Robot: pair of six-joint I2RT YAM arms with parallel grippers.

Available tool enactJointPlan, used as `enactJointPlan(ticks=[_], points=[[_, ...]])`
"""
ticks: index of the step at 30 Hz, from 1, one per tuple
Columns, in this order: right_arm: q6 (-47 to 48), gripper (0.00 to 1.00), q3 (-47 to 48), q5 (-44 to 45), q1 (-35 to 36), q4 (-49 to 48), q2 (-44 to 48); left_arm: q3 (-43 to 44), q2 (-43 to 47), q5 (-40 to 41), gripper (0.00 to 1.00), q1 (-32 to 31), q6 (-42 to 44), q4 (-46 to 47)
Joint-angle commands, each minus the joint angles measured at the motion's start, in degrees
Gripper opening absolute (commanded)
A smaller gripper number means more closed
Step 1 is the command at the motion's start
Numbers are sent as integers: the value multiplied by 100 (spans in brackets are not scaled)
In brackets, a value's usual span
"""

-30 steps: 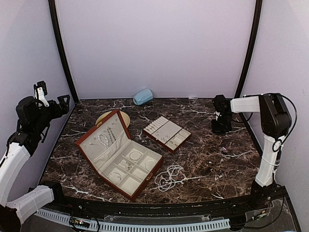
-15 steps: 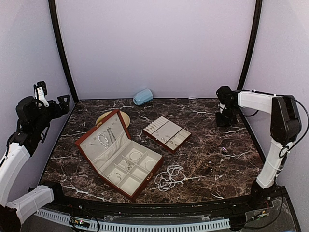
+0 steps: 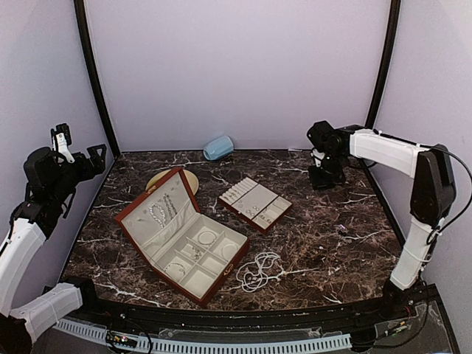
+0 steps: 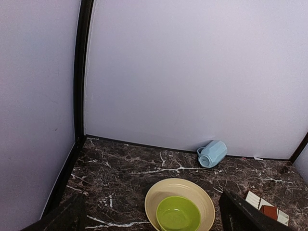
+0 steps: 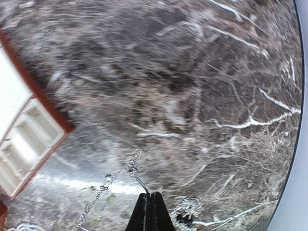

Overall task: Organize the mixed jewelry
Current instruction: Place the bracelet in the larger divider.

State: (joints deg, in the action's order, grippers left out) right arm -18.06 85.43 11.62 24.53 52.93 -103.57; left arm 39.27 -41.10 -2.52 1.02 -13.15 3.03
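My right gripper (image 5: 148,206) is shut on a thin silver wire hook, and a fine silver chain (image 5: 108,183) dangles from it. In the top view it (image 3: 322,177) hovers over the back right of the table. A pearl strand (image 3: 258,271) lies loose in front of the open reddish-brown case (image 3: 140,210), whose cream compartments hold bangles and small pieces. The case's small tray (image 3: 254,203) holds rings and earrings; its corner also shows in the right wrist view (image 5: 21,142). Tiny pieces (image 3: 343,228) lie at the right. My left gripper (image 3: 81,158) is open, empty and raised at the far left.
A pale blue mug (image 3: 218,147) lies on its side by the back wall, also in the left wrist view (image 4: 212,154). A cream plate (image 4: 202,201) with a green bowl (image 4: 178,214) in it sits behind the case lid. Black posts stand at both back corners.
My right gripper has lifted off the table at the back right and moved slightly left, with the chain in it. The left arm has not moved.
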Motion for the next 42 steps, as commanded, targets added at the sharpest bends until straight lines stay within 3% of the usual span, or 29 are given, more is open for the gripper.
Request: enactJointPlan(ticks=[1,6,15,21,42], points=[[-67,0,614,-147,602,463,-16,-31,76,-46,99,30,-21,36],[112,0,1316,-433,1295,688,-324,-25,75,-49,99,25,-21,32],[543,0,1884,-1572,2618,268,-894,-29,123,-25,99,27,-13,23],[602,0,2238,-1889,3271,14,-1364,-24,148,-18,99,24,-4,22],[647,0,3045,-2461,4483,-207,-2425,-33,212,-54,99,25,-27,18]])
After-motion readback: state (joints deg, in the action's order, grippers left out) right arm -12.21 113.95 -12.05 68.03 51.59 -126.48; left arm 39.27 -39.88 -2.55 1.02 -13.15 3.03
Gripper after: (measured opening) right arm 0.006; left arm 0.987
